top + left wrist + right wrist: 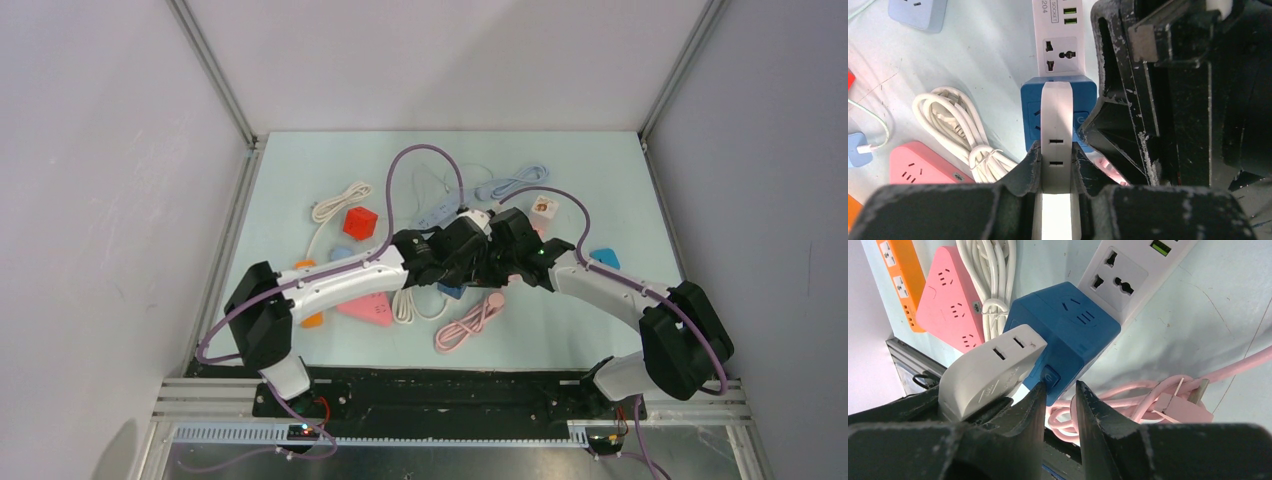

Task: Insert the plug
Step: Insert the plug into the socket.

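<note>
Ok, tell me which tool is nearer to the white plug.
Left. The left tool is shut on the white plug, above the blue cube socket. The right tool sits beside it at the cube's button side, not touching the plug.

You see two arms, left arm (330, 283) and right arm (610, 290), each with white link shells and black joint housings. A purple cable (400, 175) loops along each one. Your wrist views show black fingers (1035, 410), scuffed and flecked with white scratches, thick and tapered at the tips.
</note>
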{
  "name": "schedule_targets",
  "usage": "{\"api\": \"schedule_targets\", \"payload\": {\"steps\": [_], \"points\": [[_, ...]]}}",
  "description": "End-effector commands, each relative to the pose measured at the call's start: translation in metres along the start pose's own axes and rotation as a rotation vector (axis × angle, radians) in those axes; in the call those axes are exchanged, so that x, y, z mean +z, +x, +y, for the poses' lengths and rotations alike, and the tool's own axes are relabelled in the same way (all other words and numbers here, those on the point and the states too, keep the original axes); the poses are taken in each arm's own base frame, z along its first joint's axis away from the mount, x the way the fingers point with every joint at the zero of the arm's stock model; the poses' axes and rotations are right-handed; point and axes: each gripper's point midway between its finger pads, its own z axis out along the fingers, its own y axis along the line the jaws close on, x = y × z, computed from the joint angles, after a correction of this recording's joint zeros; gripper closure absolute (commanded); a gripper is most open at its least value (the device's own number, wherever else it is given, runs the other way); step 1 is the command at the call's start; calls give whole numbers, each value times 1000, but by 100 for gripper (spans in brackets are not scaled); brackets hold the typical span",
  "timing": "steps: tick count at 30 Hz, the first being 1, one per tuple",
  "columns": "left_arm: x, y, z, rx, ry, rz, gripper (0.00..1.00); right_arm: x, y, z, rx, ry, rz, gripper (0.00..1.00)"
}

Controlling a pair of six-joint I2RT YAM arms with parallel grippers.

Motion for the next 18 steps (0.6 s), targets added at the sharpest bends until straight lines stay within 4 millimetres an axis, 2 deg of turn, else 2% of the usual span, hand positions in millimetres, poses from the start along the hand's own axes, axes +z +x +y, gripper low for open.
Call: {"api": "schedule_targets", "payload": {"steps": [1, 12, 14, 18], "points": [[26, 44, 6, 27, -65, 133, 100, 10, 15, -26, 13, 117, 44, 68], [39, 74, 12, 37, -100, 211, 100, 10, 14, -26, 44, 127, 37, 67], [37, 72, 13, 36, -100, 204, 100, 9, 14, -25, 46, 124, 34, 66], [24, 47, 9, 23, -81, 134, 100, 6, 9, -19, 44, 99, 17, 62]]}}
